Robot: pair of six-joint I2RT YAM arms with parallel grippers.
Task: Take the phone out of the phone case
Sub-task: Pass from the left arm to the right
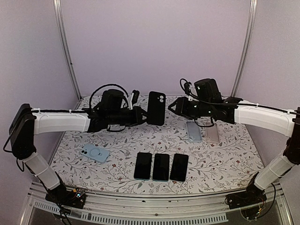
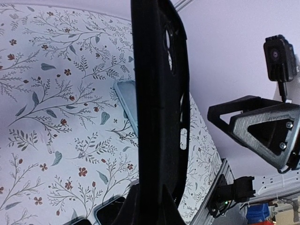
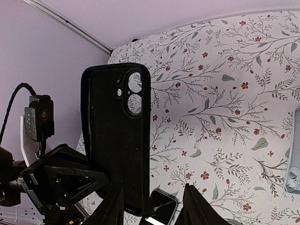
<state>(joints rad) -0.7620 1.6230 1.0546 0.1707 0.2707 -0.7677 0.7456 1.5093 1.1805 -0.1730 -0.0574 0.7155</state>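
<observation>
Your left pincer (image 1: 142, 115) is clenched on the phone case (image 1: 156, 108), holding it upright above the tabletop (image 1: 220, 157) with its long axis vertical. Your right pincer (image 1: 172, 108) is parted and empty. The case's back stands straight ahead of it, just beside, so the right arm is best placed to reach in.

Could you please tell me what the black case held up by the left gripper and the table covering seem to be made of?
The black case: probably soft plastic or silicone, matte; its surface is dull and finely grained with no glare. The table covering: likely printed cloth or vinyl, flat finish; white with a leaf-and-flower print, though the weave is too fine to tell.
</observation>
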